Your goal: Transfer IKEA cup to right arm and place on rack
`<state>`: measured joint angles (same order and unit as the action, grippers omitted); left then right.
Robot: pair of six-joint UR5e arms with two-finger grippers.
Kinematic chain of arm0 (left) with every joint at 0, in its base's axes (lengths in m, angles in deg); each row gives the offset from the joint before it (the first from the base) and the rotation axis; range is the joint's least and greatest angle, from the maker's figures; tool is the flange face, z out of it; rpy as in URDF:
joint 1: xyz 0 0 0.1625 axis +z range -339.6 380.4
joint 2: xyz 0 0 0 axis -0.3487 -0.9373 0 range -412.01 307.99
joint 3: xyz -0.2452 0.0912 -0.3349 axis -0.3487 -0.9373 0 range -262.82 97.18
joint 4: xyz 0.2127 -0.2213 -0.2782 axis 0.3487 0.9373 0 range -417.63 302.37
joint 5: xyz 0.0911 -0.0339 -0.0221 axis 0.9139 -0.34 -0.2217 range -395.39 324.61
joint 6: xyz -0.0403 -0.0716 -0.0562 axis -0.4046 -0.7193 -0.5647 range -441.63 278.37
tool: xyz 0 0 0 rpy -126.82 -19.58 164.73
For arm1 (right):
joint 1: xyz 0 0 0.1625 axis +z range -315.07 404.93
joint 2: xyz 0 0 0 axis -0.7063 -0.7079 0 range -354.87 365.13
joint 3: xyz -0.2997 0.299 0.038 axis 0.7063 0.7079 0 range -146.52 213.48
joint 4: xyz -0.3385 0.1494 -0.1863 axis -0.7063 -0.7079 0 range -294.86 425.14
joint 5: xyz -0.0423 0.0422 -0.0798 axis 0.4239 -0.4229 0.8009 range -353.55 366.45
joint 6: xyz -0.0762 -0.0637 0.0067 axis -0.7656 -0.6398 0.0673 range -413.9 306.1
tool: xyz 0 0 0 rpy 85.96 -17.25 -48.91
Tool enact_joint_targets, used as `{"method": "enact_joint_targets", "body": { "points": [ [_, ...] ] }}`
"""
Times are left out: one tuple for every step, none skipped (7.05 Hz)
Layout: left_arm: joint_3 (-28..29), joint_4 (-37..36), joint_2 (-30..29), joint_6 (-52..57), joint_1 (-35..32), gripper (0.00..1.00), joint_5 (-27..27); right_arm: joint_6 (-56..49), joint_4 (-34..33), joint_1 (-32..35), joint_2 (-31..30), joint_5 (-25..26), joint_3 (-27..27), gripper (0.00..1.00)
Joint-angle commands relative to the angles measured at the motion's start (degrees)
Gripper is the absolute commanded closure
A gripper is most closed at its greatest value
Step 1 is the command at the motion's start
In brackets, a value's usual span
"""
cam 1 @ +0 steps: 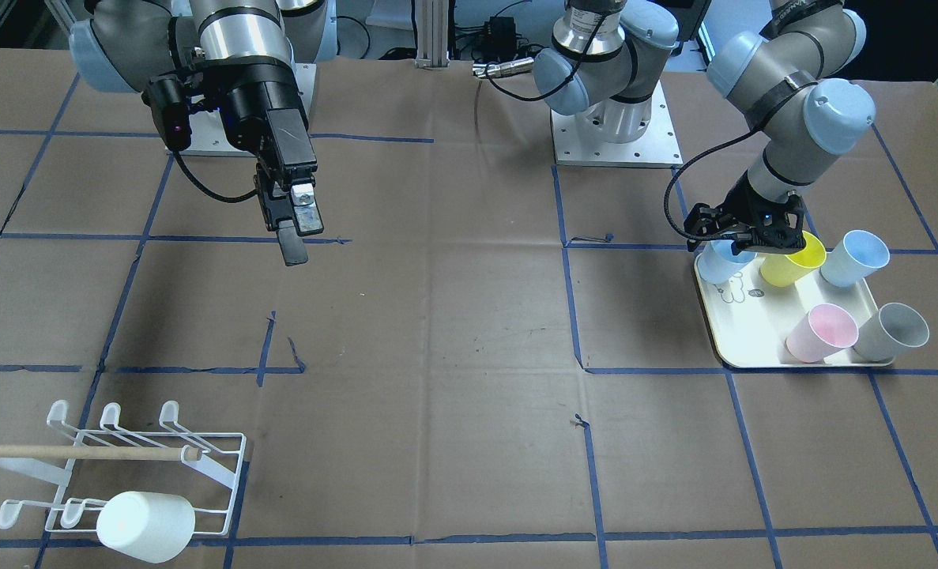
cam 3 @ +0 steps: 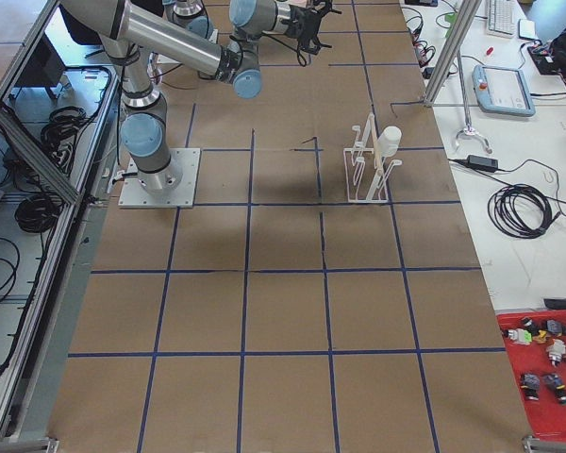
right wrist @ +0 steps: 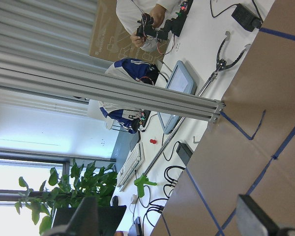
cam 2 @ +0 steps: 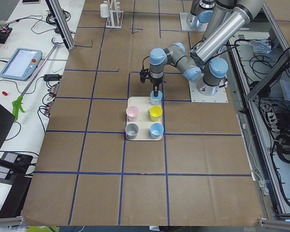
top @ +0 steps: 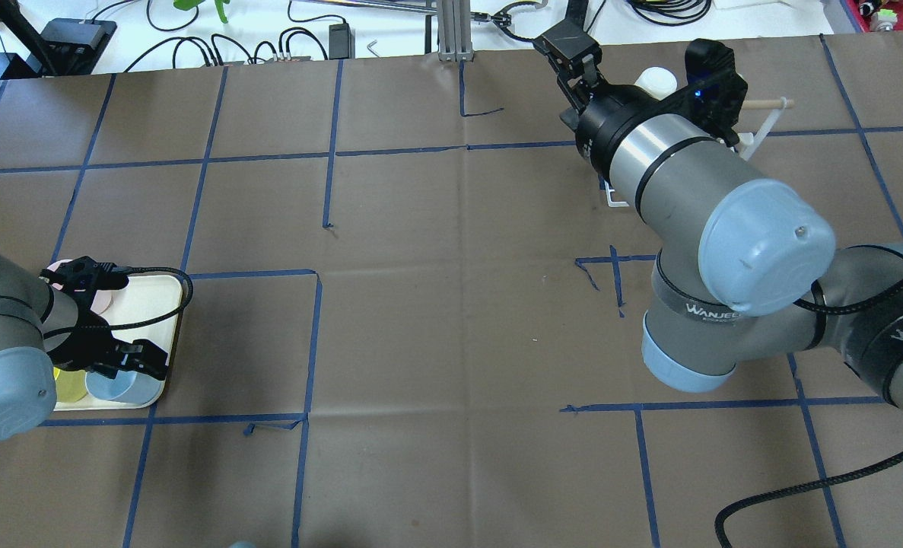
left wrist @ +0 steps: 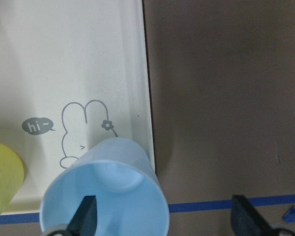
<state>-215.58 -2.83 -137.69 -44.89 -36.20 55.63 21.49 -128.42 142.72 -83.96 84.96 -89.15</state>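
Judging by the layout, this cup's run is just starting: lift, hand-over and racking are all left to do. In the front view the right arm hangs raised at 10 o'clock, and its right gripper is spread wide and empty. The left arm reaches down at 3 o'clock over the tray. The rack at 7 o'clock already carries a white cup. The blue cup stands upright on the tray's 10 o'clock corner. The left gripper is also wide and grips nothing. One finger is over the cup's mouth, seemingly inside, and the other is outside at 3 o'clock, clear of the wall.
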Motion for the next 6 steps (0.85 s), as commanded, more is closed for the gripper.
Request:
{"method": "enact_joint_targets", "body": {
  "points": [
    [0.22, -0.05, -0.01, -1.05, 0.01, 0.97, 0.04, 7.05, -1.99, 0.03, 0.06, -0.38, -0.14, 0.0],
    [0.3, -0.14, -0.01, -1.4, 0.01, 1.0, 0.04, 6.36, -2.78, 0.03, -0.03, 0.06, -0.06, 0.0],
    [0.39, -0.14, -0.01, -1.41, 0.01, 1.0, -0.05, 6.35, -2.61, 0.03, -0.03, 0.06, -0.06, 0.0],
    [1.52, 0.04, 0.08, -1.49, 0.01, 1.0, 0.04, 6.35, -2.43, 0.03, 0.14, 0.06, -0.14, 0.0],
    [4.15, 1.87, 0.6, -1.58, 0.01, 1.0, 0.13, 6.35, -2.26, -0.05, 0.23, 0.06, -0.06, 0.0],
    [7.74, 7.02, 1.3, -1.67, 0.01, 1.0, 0.13, 6.35, -2.26, -0.05, 0.32, 0.06, -0.06, 0.0]
  ]
}}
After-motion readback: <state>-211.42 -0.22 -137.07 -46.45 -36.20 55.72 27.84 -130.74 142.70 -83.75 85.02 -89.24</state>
